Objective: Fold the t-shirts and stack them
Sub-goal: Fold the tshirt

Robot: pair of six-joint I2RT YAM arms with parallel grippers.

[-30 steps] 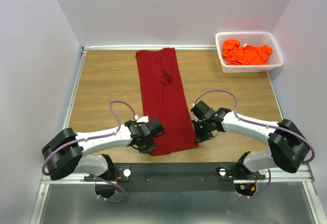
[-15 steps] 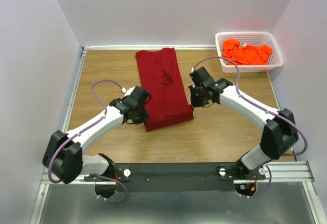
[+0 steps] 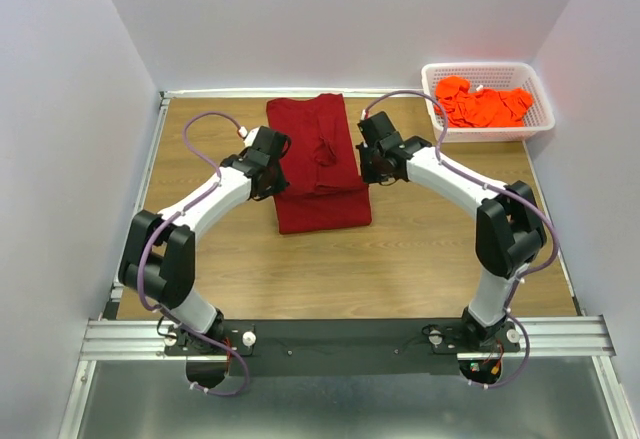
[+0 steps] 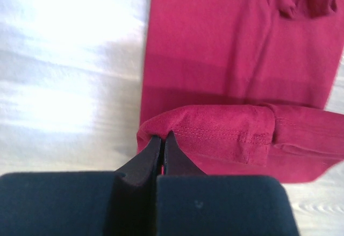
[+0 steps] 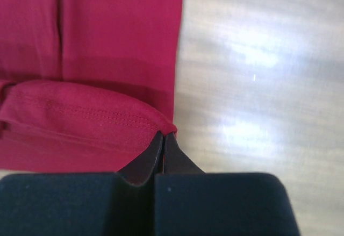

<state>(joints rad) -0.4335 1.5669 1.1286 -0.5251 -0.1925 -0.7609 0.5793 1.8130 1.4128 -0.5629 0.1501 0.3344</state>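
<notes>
The basket [image 3: 545, 119] holds the orange shirts [image 3: 485, 104] in a loose heap. Left of the basket, the maroon shirt [image 3: 320, 174] lies on the table [image 3: 430, 249], folded over itself. The left gripper [image 4: 163, 139] is clamped on the hem's left corner and the right gripper [image 5: 163, 139] on its right corner. A second ago both pinched that hem much farther from the basket, with the shirt stretched long. Now the hem is carried up to around the shirt's middle.

T-shirt [image 3: 322, 204] centre; basket [image 3: 490, 67] seemingly against right wall [image 3: 600, 79]
</notes>
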